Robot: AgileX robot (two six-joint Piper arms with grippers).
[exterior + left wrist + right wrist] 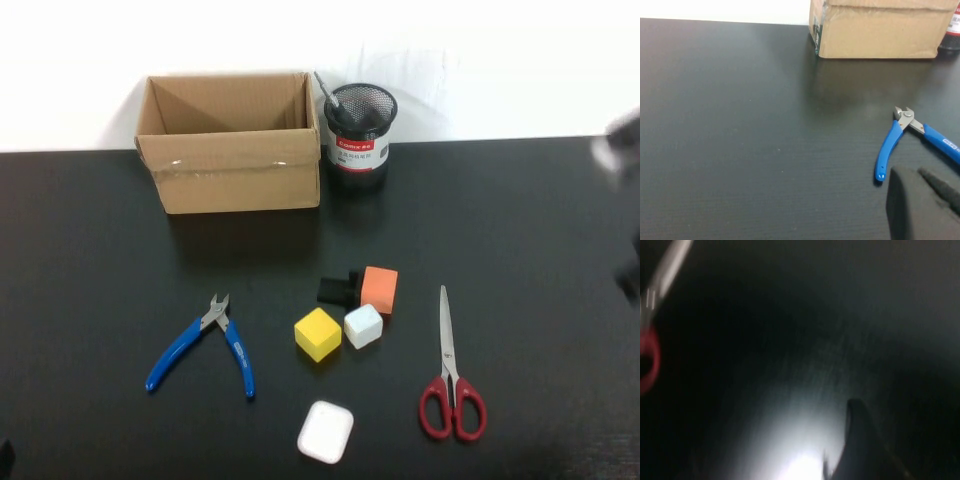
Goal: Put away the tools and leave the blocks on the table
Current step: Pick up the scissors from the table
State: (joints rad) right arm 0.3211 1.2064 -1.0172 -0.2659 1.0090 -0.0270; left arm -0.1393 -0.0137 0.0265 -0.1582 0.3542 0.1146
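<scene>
From the raised camera I see the table (520,230) with the cutting pliers (205,343) lying flat at front left, handles splayed toward me, jaws pointing at the cardboard box (232,145). The scissors (450,375) lie at front right, blades pointing away, red loops nearest me. Between the two tools sit the blocks: yellow cube (318,333) touching the white cube (363,326), the orange block (379,289) just behind with the small black piece (338,289) against its left side, and the flat white rounded square (325,431) nearer me, apart. The utility knife (330,98) stands tilted in the mesh pen cup (359,137) beside the box (only its upper end shows). My left gripper (927,202) hovers high above the table, fingers pressed together, holding nothing. My right gripper (865,450) is a blur near the table's right edge, fingers spread, nothing between them; the scissors' red loop shows off to one side.
</scene>
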